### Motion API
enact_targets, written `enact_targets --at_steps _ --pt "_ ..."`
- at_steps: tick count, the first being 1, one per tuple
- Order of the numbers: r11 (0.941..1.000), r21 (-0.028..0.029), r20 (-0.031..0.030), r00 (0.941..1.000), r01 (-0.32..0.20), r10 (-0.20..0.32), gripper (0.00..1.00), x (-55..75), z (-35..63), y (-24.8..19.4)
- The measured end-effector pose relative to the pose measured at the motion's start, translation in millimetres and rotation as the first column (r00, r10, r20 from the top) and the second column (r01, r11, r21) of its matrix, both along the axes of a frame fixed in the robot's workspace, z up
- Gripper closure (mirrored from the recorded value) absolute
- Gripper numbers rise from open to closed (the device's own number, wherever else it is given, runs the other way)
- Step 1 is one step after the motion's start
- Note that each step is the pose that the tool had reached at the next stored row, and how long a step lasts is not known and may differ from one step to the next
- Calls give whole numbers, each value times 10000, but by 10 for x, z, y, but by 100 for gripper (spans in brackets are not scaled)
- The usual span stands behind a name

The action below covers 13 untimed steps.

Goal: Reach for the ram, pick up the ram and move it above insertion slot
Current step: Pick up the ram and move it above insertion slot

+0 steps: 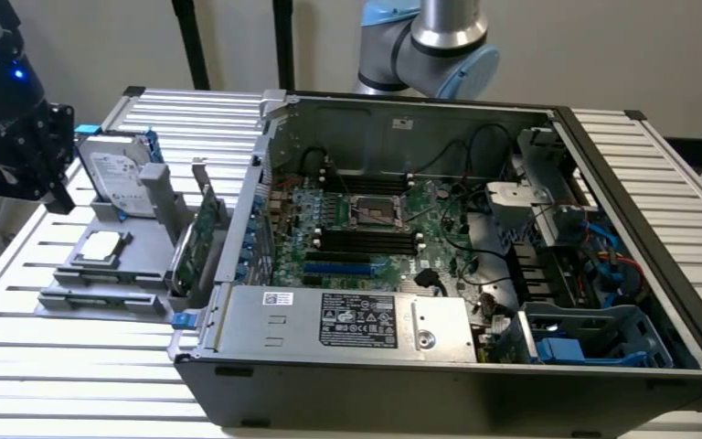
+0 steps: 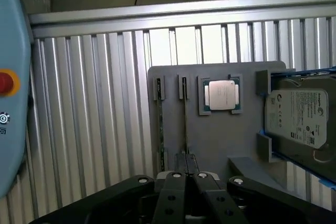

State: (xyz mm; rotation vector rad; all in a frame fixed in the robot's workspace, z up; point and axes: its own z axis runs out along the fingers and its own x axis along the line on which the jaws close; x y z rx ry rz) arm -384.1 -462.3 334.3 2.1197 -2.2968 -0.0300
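**Ram, parked in holding tray; gripper above it, empty**

1. Gripper: hangs over one end of the tray. Its fingers are drawn together with no clear gap and clasp nothing. Its centre line runs along 1 of 2 sticks, which suggests an approach lined up with that board's length.

2. Ram: a thin green stick standing on edge in a narrow groove of the grey tray, just beside the CPU. It is untouched and not lifted. Standing it on edge leaves the upper edge free for a pinch from above. That is probably also the attitude a slot needs.

3. Second stick: sits in a parallel groove, on the side of the ram away from the CPU.

4. CPU: lies flat in a square recess. The hard drive, with blue rails, is braced between grey blocks at the tray's far side. Each recess seems meant to fix its part in 1 known place.

5. Expansion card: stands upright on the tray's edge nearest the case.

6. Computer case: lies open on its side on the slatted bench, to the exterior view's right of the tray. The motherboard faces up, so the dark memory slots are open to access from above. They are well apart from the ram.

Status, judged: the work is at the reaching stage, with no pick-up made.
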Motion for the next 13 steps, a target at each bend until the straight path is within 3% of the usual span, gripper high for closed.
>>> enact_targets --at_steps 6,9,11,12,13 --pt "10000 2 -1 10000 -3 3 88 3 0 -6" --pt "10000 2 -2 10000 -4 4 70 4 1 -6" --pt "10000 2 -1 10000 -4 4 70 4 0 -6" --pt "10000 3 -2 10000 -4 4 64 4 0 -6" --pt "10000 6 -2 10000 -4 4 64 5 0 -10"
